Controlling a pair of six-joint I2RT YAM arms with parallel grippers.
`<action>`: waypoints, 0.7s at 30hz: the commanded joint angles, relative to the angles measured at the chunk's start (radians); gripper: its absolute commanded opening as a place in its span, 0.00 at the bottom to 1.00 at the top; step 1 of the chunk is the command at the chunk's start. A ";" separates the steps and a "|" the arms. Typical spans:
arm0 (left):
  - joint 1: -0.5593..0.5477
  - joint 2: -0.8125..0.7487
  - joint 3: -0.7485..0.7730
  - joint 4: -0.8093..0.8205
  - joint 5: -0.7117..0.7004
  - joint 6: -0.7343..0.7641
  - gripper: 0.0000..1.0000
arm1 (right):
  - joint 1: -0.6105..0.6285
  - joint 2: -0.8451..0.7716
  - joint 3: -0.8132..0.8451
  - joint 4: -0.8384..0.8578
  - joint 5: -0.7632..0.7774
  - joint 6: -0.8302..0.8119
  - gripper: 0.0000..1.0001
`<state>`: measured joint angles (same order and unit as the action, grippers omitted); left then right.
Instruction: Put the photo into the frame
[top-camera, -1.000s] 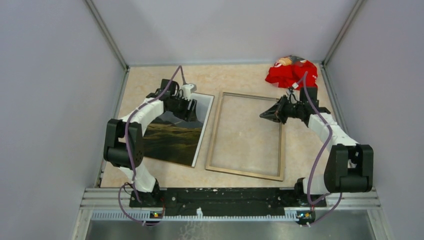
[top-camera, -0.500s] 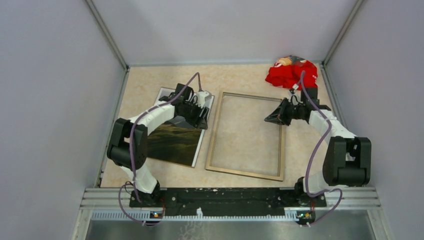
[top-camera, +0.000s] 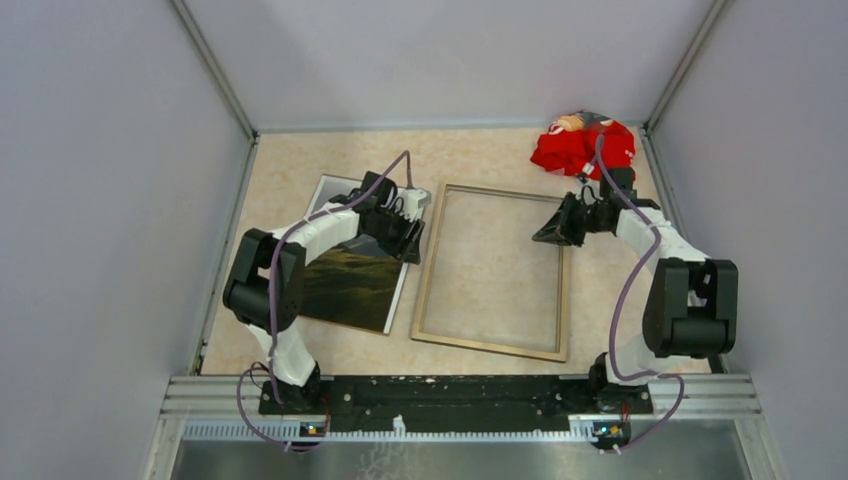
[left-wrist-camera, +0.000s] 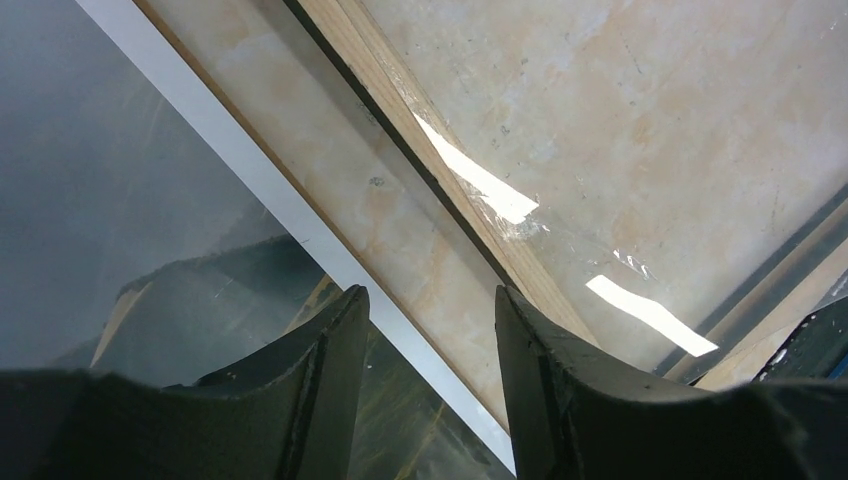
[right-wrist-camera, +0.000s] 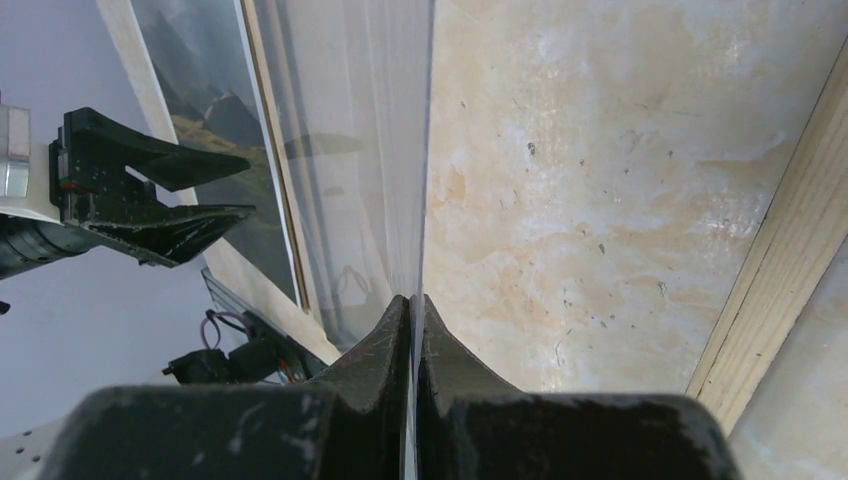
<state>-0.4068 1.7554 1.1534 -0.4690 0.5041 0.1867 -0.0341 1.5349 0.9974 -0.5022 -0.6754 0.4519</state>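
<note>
Paper, likely light and floppy: the photo (top-camera: 350, 285) lies flat on the desk (top-camera: 480, 160) just left of the frame (top-camera: 428, 280); we'd pinch its white right border. Left fingers (left-wrist-camera: 320, 380) hover there half-open and empty, right fingers (right-wrist-camera: 380, 370) clamp a clear sheet (right-wrist-camera: 340, 150).

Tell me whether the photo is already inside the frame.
No, the photo lies flat to the left of the frame, wholly outside it.
</note>
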 joint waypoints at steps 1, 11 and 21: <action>-0.011 0.010 0.003 0.037 0.001 -0.006 0.56 | -0.008 0.004 0.032 -0.004 0.032 -0.029 0.00; -0.026 0.026 0.017 0.035 -0.010 0.000 0.55 | -0.007 0.040 0.027 -0.001 0.083 -0.044 0.00; -0.038 0.043 0.021 0.038 -0.012 -0.002 0.54 | -0.008 0.069 0.067 -0.015 0.103 -0.054 0.00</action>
<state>-0.4335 1.7859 1.1538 -0.4622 0.4889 0.1856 -0.0341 1.5967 1.0019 -0.5163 -0.6014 0.4267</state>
